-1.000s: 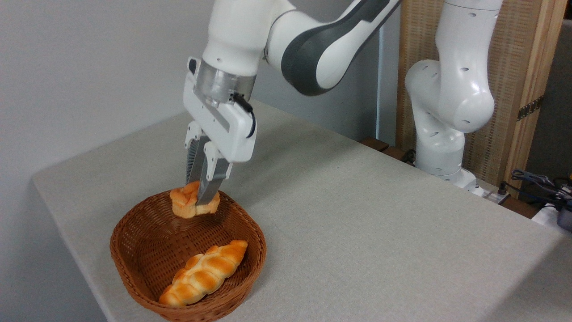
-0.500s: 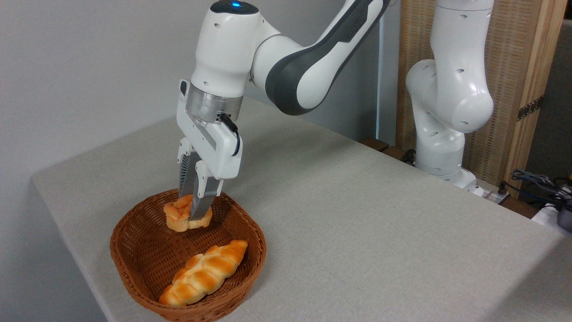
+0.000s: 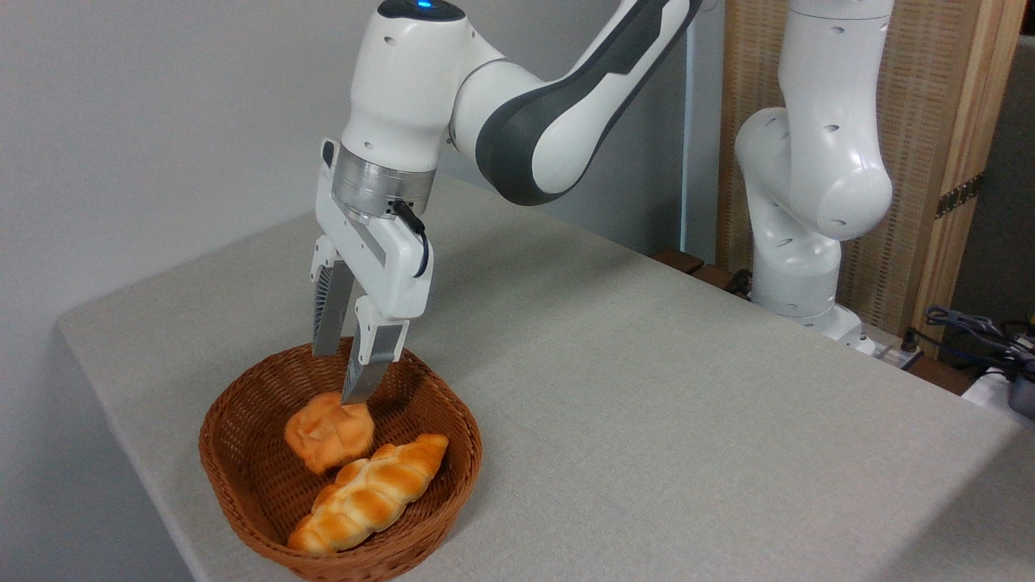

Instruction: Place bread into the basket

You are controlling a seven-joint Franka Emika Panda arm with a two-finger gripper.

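Here you see the gripper [image 3: 341, 375] poised over the back of the basket [image 3: 453, 408], its jaws spread apart and holding nothing. The bread [image 3: 329, 432] lies inside the basket, on the weave near the middle, directly below and a little forward of the fingertips, with no visible gap between it and the near one. Its front edge sits against, or just beside, the loaf [image 3: 368, 495] that runs on a diagonal from the near rim toward the right wall; you cannot tell from this view whether the two touch. The bun is roundish, so it gives you no long axis to consider. Judged from this, the placing is done, and your remaining move is a straight lift clear of the rim. The far fingertip is in plain view beside the near one, and the basket floor beneath the bun is hidden.
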